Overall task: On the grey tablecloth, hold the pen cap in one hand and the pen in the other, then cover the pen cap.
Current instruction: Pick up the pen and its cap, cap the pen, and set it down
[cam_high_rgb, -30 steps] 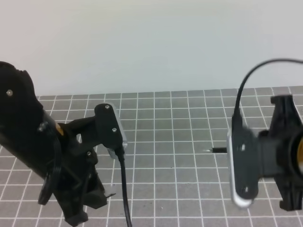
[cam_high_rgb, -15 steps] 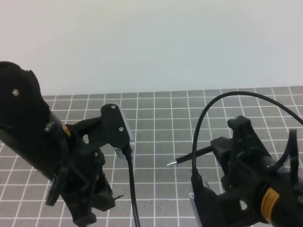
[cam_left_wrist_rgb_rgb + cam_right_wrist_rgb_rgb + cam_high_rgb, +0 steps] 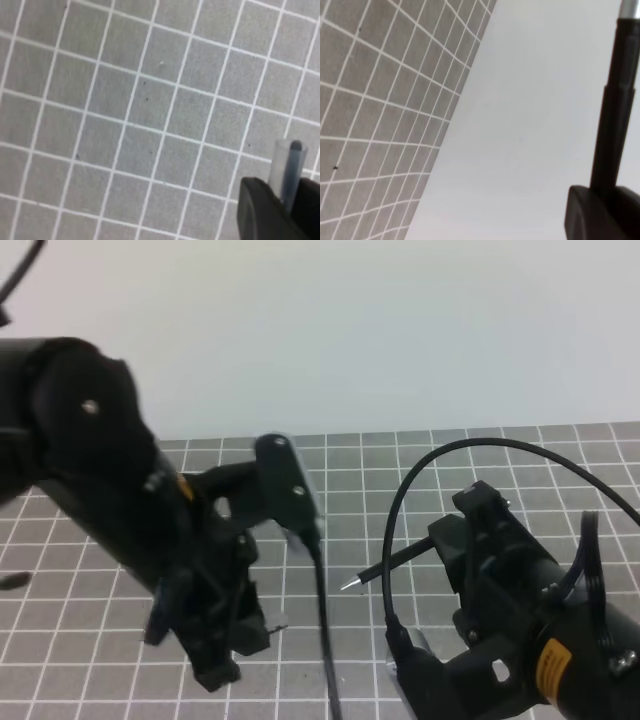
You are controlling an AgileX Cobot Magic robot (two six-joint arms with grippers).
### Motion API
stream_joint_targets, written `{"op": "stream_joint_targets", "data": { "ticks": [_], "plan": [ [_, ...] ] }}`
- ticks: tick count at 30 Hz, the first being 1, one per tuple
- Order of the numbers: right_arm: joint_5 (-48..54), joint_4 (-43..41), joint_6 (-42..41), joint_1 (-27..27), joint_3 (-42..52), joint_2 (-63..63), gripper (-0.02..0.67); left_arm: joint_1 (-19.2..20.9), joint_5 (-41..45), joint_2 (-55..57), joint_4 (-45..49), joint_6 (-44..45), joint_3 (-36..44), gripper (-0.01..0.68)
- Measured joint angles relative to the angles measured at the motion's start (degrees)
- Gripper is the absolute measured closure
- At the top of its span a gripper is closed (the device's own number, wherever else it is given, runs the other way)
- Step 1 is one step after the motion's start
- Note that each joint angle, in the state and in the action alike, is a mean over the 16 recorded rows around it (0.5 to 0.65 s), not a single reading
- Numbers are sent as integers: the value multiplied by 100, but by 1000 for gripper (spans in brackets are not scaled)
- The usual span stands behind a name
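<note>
Above the flat grey tablecloth [image 3: 400,500] with its grid of thin white lines, the high view shows both black arms lifted. The right gripper [image 3: 455,545] holds the long, thin black pen [image 3: 395,563] near its rear end, so that the small silver tip points to the left, toward the left arm. The left gripper [image 3: 255,625] hangs low over the cloth; from this view I cannot see what is between its fingers, only a small light piece beside them. Pen tip and left gripper are well apart.

From the left wrist view, the jaws are closed on the short pen cap [image 3: 289,167], a greyish, half-clear tube with its open mouth standing out above the black fingers [image 3: 260,210]. The cloth lies below, untouched.

From the right wrist view, the jaws stand narrow and pinch the pen, whose black shaft rises from the finger [image 3: 600,212] toward the silver tip at the top edge.

I judge both things to be light, stiff and smooth, so they can slip or turn in the grip. The pen is held far from its tip, so the tip may swing; the cap's mouth is small and asks for exact alignment.
</note>
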Motion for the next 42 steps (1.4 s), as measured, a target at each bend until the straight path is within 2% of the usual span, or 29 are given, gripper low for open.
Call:
{"op": "stream_joint_targets", "data": {
  "ticks": [8,19,42],
  "plan": [
    [-112,-32,5,0,0,41,575,-204,-6,180,1,-213,-269,673],
    [-79,-46,76,0,0,159,575,-210,-6,323,-352,-342,-514,673],
    [-142,-236,380,-3,0,194,576,-210,-6,331,-493,-392,-562,673]
  ]
}}
